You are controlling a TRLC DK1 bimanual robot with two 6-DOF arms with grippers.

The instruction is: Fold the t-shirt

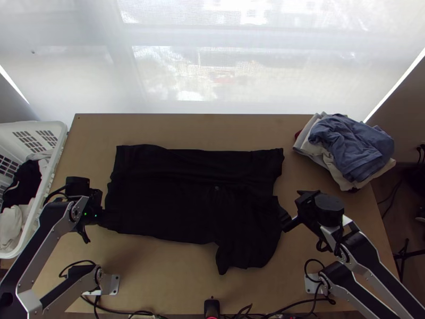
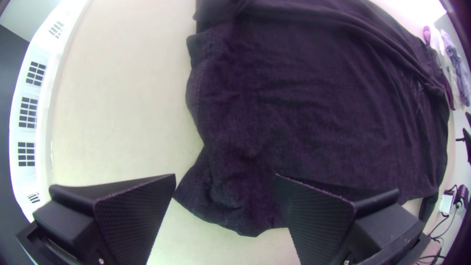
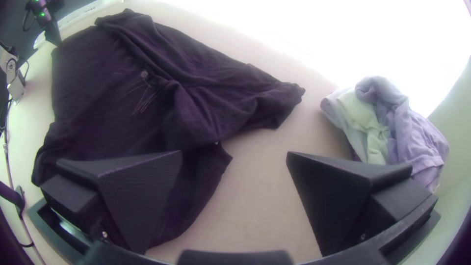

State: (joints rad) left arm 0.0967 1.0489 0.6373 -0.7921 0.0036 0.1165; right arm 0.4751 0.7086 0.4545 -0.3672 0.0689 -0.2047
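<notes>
From where I stand, the left gripper (image 1: 98, 213) is open at the left end of the black T-shirt (image 1: 170, 196), and the right gripper (image 1: 291, 210) is open by its right end. The shirt lies wide and wrinkled across the table (image 1: 159, 271) between them, one part jutting toward the near edge. Beyond the right gripper sits a clothes pile (image 1: 353, 149).

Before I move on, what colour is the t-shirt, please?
Black, best seen in the top view.
</notes>
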